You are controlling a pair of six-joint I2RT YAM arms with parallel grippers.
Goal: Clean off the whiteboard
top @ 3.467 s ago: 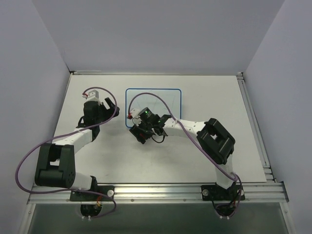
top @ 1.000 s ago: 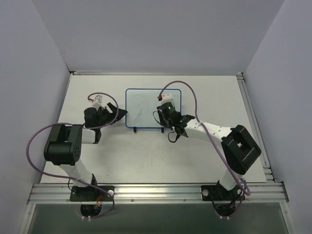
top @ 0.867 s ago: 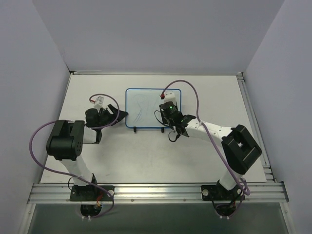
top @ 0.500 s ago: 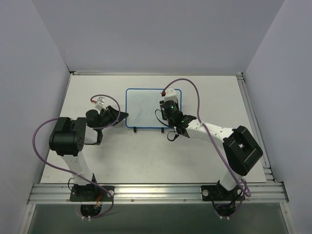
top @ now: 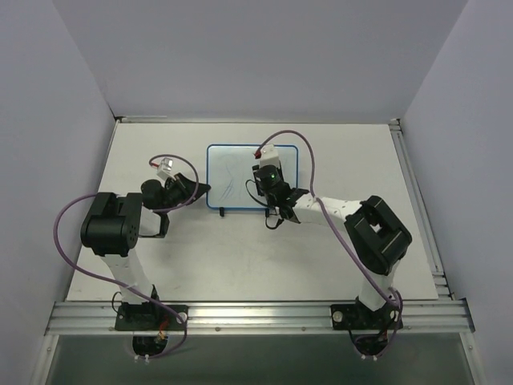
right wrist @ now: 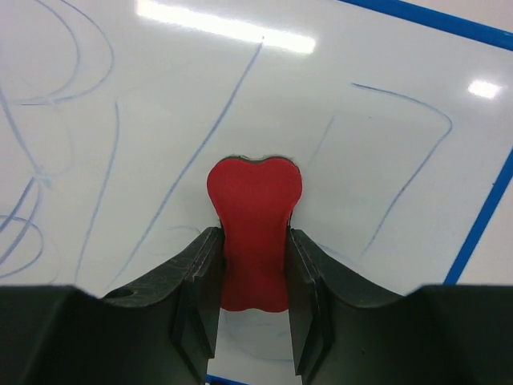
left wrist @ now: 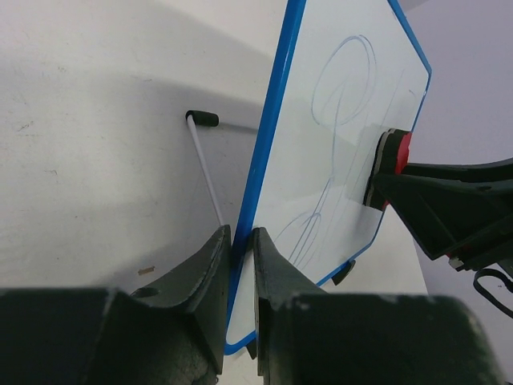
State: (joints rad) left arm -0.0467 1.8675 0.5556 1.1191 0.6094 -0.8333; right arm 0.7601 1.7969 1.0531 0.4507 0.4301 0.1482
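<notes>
My left jaws: closed narrow on the blue rim of the whiteboard [left wrist: 345,160], its edge caught between them | my right jaws: gripping a red eraser [right wrist: 255,192], its face pressed against the scribbled board ahead.

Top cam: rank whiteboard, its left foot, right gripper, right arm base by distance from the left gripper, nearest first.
From the left gripper:
1. whiteboard: left rim in its grip.
2. left foot: below the board's left corner.
3. right gripper: at the board's right part, holding the red eraser.
4. right arm base: bottom right of the view.
</notes>
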